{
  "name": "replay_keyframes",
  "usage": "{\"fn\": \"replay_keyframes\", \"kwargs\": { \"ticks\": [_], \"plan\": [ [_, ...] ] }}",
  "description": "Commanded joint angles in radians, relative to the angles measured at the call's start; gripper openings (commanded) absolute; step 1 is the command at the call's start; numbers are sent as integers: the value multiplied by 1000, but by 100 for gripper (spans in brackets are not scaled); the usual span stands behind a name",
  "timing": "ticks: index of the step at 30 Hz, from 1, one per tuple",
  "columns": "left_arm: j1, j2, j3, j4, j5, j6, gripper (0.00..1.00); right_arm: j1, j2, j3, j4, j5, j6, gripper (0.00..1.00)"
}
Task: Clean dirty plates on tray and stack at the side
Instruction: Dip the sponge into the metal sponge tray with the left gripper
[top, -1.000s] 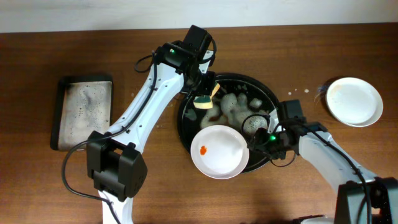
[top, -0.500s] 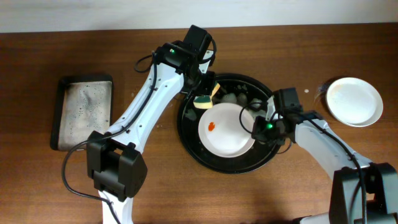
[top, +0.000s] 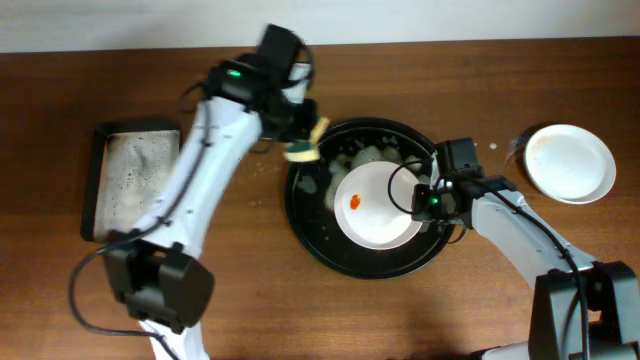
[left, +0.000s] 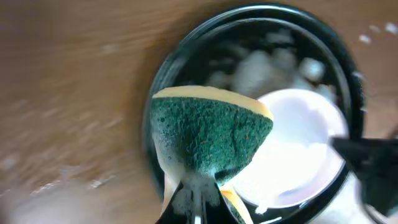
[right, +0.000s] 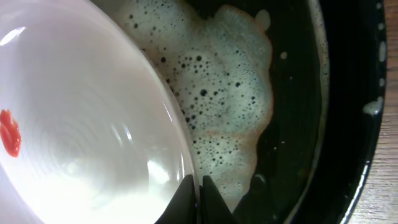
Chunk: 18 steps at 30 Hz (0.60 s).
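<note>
Overhead: two plates in all. The smeared plate (top: 378, 205) lies face-up inside the tray (top: 305, 240), its right rim pinched by the right hand (top: 425, 198). The second plate (top: 570, 163) sits on the worktop (top: 100, 300), well right.

Left wrist: the left hand (left: 198, 202) is clamped on a sponge (left: 211, 134) over the tray's edge.

Right wrist: foam (right: 224, 93) lies beside the pinched plate.
</note>
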Motion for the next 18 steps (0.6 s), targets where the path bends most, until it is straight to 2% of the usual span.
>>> {"fn": "replay_keyframes", "kwargs": {
  "ticks": [1, 3, 7, 9, 12, 13, 16, 18],
  "plan": [
    [208, -89, 1, -64, -10, 17, 1, 6, -4, 17, 0, 40, -13, 4],
    [345, -95, 1, -111, -16, 32, 1, 6, -5, 19, 0, 40, -13, 4],
    [555, -91, -101, -71, -194, 50, 5, 6, -5, 23, 0, 40, -13, 4],
    [653, -91, -277, 103, -197, 146, 7, 6, -5, 29, 0, 40, -13, 4],
    [707, -91, -488, 303, -197, 192, 7, 6, -5, 34, -1, 40, -13, 4],
    [715, -91, -609, 422, -197, 214, 7, 6, -5, 34, -1, 40, -13, 4],
    [715, -91, -739, 571, -220, 225, 7, 6, -5, 35, -8, 40, -13, 4],
    [715, -91, -772, 604, -219, 225, 7, 6, -5, 35, -12, 40, -13, 4]
  ]
}}
